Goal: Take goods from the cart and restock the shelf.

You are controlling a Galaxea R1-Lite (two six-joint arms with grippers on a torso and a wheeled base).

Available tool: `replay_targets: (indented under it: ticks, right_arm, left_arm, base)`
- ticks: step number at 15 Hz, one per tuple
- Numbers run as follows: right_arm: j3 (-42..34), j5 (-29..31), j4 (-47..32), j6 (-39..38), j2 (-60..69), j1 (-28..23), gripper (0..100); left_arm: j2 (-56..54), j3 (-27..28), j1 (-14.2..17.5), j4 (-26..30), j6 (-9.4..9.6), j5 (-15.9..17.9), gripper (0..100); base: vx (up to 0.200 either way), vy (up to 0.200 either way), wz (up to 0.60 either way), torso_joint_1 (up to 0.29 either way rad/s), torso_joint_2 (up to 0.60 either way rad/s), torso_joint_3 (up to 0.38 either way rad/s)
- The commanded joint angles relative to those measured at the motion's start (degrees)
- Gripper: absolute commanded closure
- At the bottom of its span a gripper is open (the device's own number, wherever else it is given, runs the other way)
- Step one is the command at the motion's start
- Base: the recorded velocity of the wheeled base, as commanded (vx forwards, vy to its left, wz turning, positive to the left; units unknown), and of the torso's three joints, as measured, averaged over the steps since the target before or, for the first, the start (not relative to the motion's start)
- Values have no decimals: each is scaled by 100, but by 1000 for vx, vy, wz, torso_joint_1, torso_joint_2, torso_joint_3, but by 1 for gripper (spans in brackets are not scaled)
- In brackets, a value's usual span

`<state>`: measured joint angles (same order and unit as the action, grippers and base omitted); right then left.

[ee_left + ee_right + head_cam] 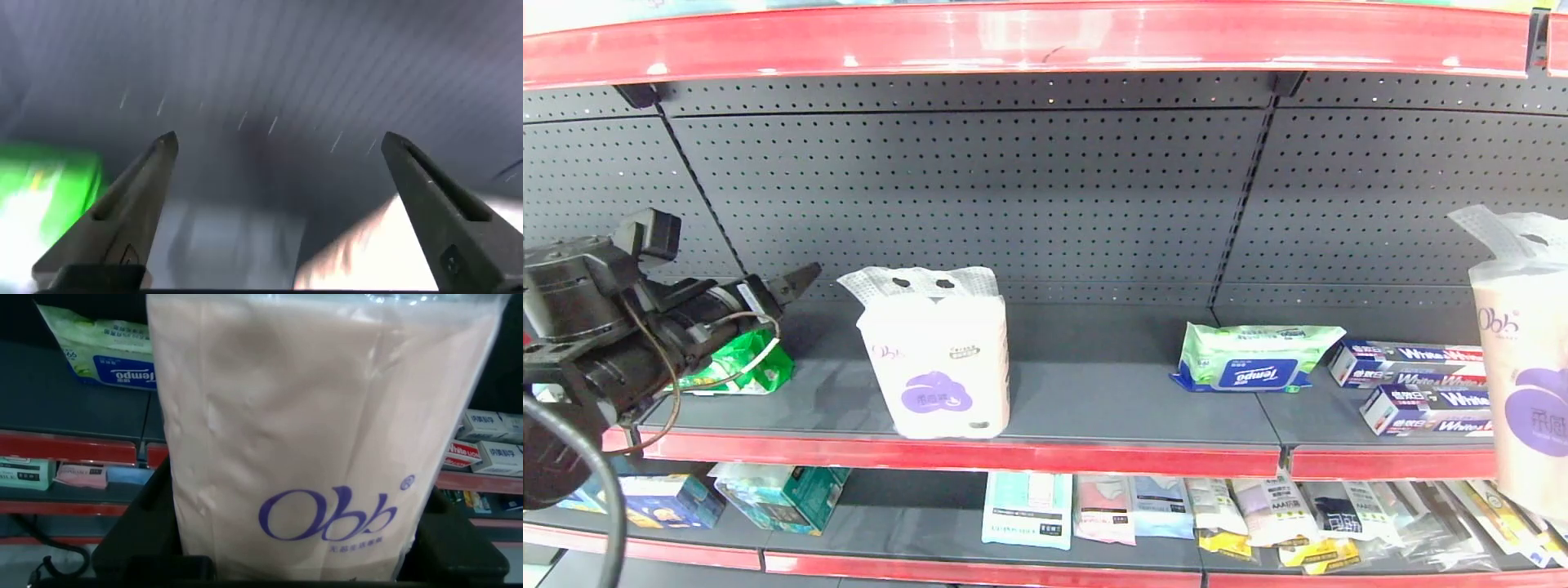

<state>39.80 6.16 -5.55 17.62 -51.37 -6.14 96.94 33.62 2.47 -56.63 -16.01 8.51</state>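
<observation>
Nearest is the held pack (1523,367), a bag of paper rolls clamped between the right gripper's (294,547) jaws. It hangs far right of the shelf pack (935,363) and out in front of the shelf (1094,392). It is carried upright, handle flap on top, probably so it can go down standing like its twin. The left gripper (776,298), left of the shelf pack and just above the green pack (743,363), is spread wide with nothing between its fingers (139,204). That looks like the stance of a hand that has let go of stock. The shelf pack stands at the front edge with its face outward, as goods are fronted for shoppers. Right of it and slightly deeper lie the wipes (1250,359), and past them the toothpaste boxes (1413,384), laid flat. The bare stretch between the shelf pack and the wipes looks like the natural slot for the held pack. Behind everything runs the pegboard (1013,188).
</observation>
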Motion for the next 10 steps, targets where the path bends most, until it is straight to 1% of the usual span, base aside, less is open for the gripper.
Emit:
replay_targets:
  ticks: [1,2,3,4,5,7,8,9,10]
  right_arm:
    - [19,0,1,5,-4,-1,100]
    - [19,0,1,-4,-4,-1,100]
    - [19,0,1,-13,-4,-1,100]
    - [19,-9,1,-13,-4,-1,100]
    - [36,-18,1,-4,-4,8,100]
    - [124,-18,10,-21,-31,96,100]
    - [177,-18,10,-56,-48,105,100]
    - [195,-27,10,-83,-57,105,100]
    - [230,-44,10,-92,-48,105,100]
  left_arm:
    - [-1582,215,-10,2208,-25,-183,0]
    - [-1951,268,-10,2947,-8,10,0]
    - [-2171,250,-1,3246,10,169,0]
    - [-2496,180,-10,3615,159,300,0]
    - [-2751,110,-10,3922,423,432,0]
    - [-3304,-119,-1,4423,783,863,0]
    - [-3515,-216,-10,4599,933,951,0]
    - [-3744,-348,-10,4705,1038,1021,0]
    - [-4069,-594,-10,4757,1161,1232,0]
  base:
    - [0,0,0,0,0,0]
    - [0,0,0,0,0,0]
    - [0,0,0,0,0,0]
    - [0,0,0,0,0,0]
    - [0,0,0,0,0,0]
    - [0,0,0,0,0,0]
    - [0,0,0,0,0,0]
    - [0,0,0,0,0,0]
    - [0,0,0,0,0,0]
